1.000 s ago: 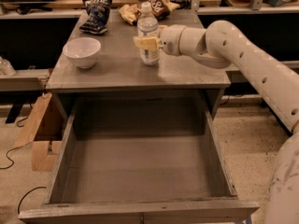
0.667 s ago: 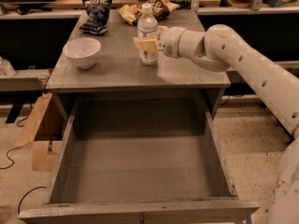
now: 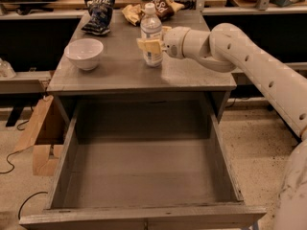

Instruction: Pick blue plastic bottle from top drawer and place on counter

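The blue plastic bottle (image 3: 151,23), clear with a white cap, stands upright on the grey counter (image 3: 120,71), near its middle. My gripper (image 3: 153,40) reaches in from the right and opens around the bottle's lower half. One tan fingertip (image 3: 147,46) lies across the front of the label, and the other shows behind the bottle. The top drawer (image 3: 144,176) is pulled fully open below the counter, and its flat grey floor holds nothing.
A white bowl (image 3: 84,53) sits on the counter's left side. A dark snack bag (image 3: 98,16) and other snack packets (image 3: 163,6) lie along the back edge. Cardboard (image 3: 41,138) leans on the floor left of the drawer. My white arm (image 3: 259,71) spans the right side.
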{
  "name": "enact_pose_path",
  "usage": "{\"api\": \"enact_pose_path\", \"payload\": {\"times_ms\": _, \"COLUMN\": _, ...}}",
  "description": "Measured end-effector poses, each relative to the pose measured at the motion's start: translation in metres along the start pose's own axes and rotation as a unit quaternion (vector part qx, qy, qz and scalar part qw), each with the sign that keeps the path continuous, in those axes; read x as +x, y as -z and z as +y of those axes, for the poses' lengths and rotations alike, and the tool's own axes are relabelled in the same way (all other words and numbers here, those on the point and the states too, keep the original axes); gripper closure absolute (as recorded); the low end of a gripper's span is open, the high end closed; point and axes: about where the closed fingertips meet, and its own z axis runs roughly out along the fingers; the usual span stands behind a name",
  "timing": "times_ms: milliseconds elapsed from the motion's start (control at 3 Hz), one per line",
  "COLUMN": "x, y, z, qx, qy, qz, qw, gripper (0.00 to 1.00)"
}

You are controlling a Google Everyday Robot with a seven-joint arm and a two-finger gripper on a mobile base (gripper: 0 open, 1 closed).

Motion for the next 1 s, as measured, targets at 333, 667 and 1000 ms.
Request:
{"api": "enact_pose_path", "payload": {"times_ms": 333, "x": -0.0002, "y": -0.0025, "z": 0.0021, "qx": -0.002, "qy": 0.0, "qz": 0.0, "qw": 1.0, "gripper": 0.28}}
{"api": "enact_pose_path", "payload": {"times_ms": 667, "x": -0.0005, "y": -0.0049, "z": 0.0041, "qx": -0.004, "qy": 0.0, "qz": -0.001, "qw": 1.0, "gripper": 0.05}}
{"api": "enact_pose_path", "payload": {"times_ms": 1000, "x": -0.0006, "y": -0.006, "z": 0.005, "qx": -0.005, "qy": 0.0, "qz": -0.001, "qw": 1.0, "gripper": 0.0}}
